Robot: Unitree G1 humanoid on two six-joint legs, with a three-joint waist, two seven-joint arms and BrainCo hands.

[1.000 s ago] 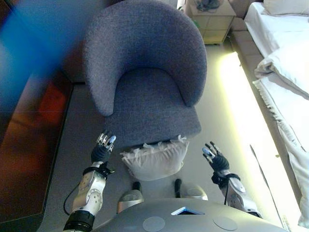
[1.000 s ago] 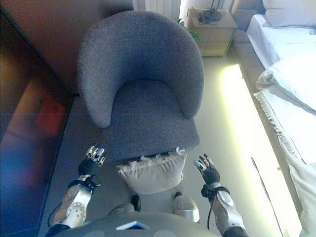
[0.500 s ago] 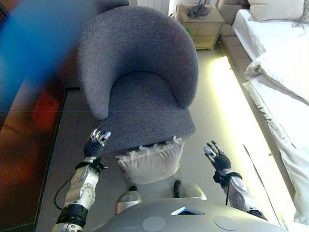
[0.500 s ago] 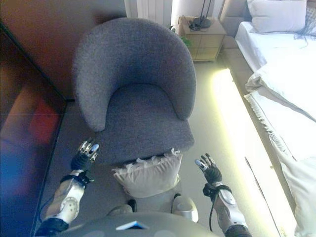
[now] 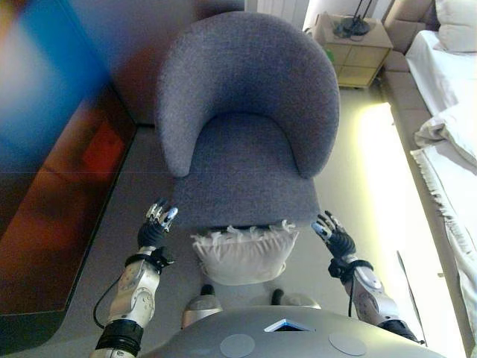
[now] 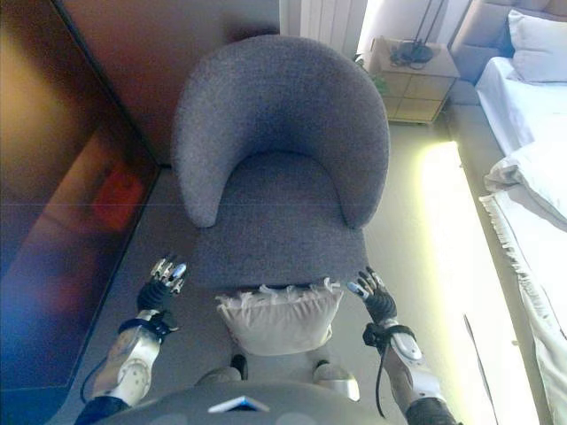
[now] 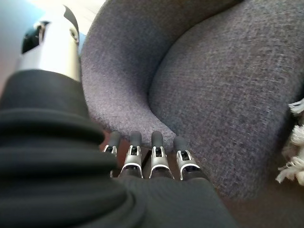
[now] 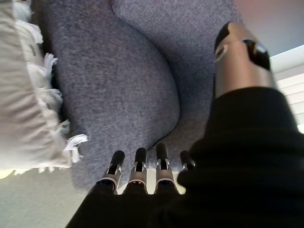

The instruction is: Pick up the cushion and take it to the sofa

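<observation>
A cream fringed cushion [image 5: 242,253] leans against the front of a grey armchair [image 5: 246,127] on the floor, right in front of me. My left hand [image 5: 156,224] is open, to the cushion's left, a short gap away. My right hand [image 5: 333,235] is open, to the cushion's right, close to the armchair's front corner. Neither hand touches the cushion. The cushion's fringe shows in the left wrist view [image 7: 292,161] and its side in the right wrist view [image 8: 23,104].
A dark glossy cabinet [image 5: 52,194] runs along the left. A bed with white covers [image 5: 455,134] stands at the right. A bedside table [image 5: 350,41] is behind the armchair at the far right. Grey floor lies on both sides of the armchair.
The camera has shifted, so the armchair and cushion sit more centred. My right hand has come closer to the cushion's right side. Both hands stay open.
</observation>
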